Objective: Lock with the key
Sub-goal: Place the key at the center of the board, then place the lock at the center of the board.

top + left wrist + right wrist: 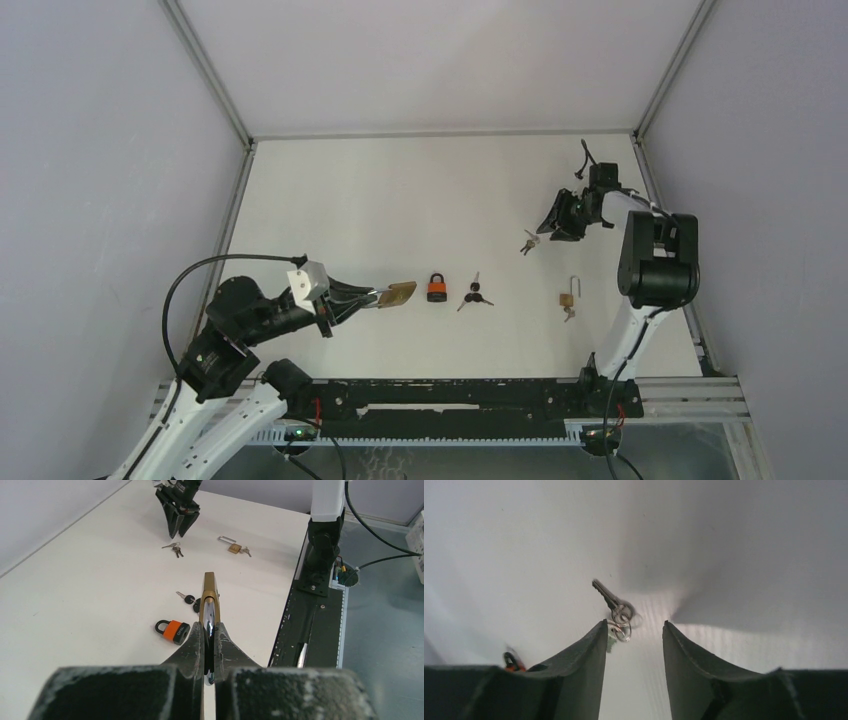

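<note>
My left gripper (372, 298) is shut on the chrome shackle of a brass padlock (398, 294) and holds it above the table; in the left wrist view the padlock (209, 592) sticks out edge-on past the fingertips (195, 639). My right gripper (541, 231) is open, low over a bunch of silver keys (528, 241). In the right wrist view the keys (616, 611) lie at the gap between my open fingertips (599, 630), nearer the left one.
An orange padlock (437, 288) lies at the table's middle, with black-headed keys (474, 294) to its right. A small brass padlock with an open shackle and a key (568, 296) lies further right. The black rail (450, 398) runs along the near edge.
</note>
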`<state>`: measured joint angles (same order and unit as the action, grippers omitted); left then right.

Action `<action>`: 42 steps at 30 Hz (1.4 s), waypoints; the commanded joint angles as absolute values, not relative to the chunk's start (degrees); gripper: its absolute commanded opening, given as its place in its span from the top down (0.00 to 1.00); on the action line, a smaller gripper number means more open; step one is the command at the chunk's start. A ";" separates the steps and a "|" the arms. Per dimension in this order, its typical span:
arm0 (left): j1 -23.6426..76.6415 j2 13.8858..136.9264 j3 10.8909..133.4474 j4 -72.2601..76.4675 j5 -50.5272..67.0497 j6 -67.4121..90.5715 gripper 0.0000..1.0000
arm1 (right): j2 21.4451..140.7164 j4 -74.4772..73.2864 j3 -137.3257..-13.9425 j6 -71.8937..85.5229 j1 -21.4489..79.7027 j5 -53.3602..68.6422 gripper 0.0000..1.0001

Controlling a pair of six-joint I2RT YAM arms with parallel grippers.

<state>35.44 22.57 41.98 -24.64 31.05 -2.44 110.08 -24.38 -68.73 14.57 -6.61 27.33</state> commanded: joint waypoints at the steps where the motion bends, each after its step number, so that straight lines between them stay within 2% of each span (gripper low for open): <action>1: 35.13 22.19 42.38 -17.35 31.80 -4.04 1.00 | 96.87 -29.32 -70.69 7.07 -1.80 17.60 0.45; 2: 35.11 22.08 42.23 -17.44 32.20 -4.74 1.00 | 92.80 -29.47 -70.50 3.92 1.30 16.17 0.39; 3: 35.15 22.07 42.13 -17.47 32.51 -5.33 1.00 | 88.97 -29.29 -70.26 0.88 5.23 15.50 0.28; 4: 35.17 21.92 42.10 -17.49 32.80 -5.85 1.00 | 83.34 -28.84 -69.94 -3.41 9.40 15.58 0.09; 5: 35.14 21.96 42.07 -17.58 32.99 -6.59 1.00 | 79.31 -28.35 -69.55 -7.73 13.90 17.22 0.02; 10: 35.24 21.77 41.95 -18.00 34.60 -7.80 1.00 | 67.78 -29.51 -68.20 -29.22 38.56 38.39 0.01; 13: 35.22 21.53 41.99 -18.22 35.04 -7.73 1.00 | 67.46 -27.83 -68.16 -31.62 48.22 40.75 0.01; 19: 35.17 21.45 42.45 -19.16 35.46 -7.59 1.00 | 71.96 -26.15 -70.96 -30.69 55.17 35.80 0.01; 23: 35.20 21.60 42.45 -19.16 35.61 -7.56 1.00 | 76.13 -26.96 -74.22 -30.01 56.41 34.88 0.05; 31: 35.22 21.87 42.54 -19.07 35.77 -7.54 1.00 | 80.71 -27.56 -77.98 -28.63 56.76 38.63 0.18; 33: 35.24 21.87 42.52 -19.07 35.77 -7.48 1.00 | 81.68 -28.44 -79.03 -28.51 56.87 39.36 0.32; 36: 35.20 21.99 42.63 -19.07 35.77 -7.49 1.00 | 82.39 -29.28 -79.62 -28.59 56.99 39.85 0.64; 38: 35.21 22.06 42.63 -19.07 35.75 -7.41 1.00 | 82.38 -29.73 -79.61 -28.88 56.99 40.37 0.79; 40: 35.24 22.06 42.43 -18.85 35.45 -6.94 1.00 | 82.08 -29.97 -79.59 -28.70 56.75 40.88 0.99; 42: 35.19 22.08 41.97 -18.02 33.97 -5.09 1.00 | 81.64 -29.67 -79.55 -26.69 55.46 41.46 1.00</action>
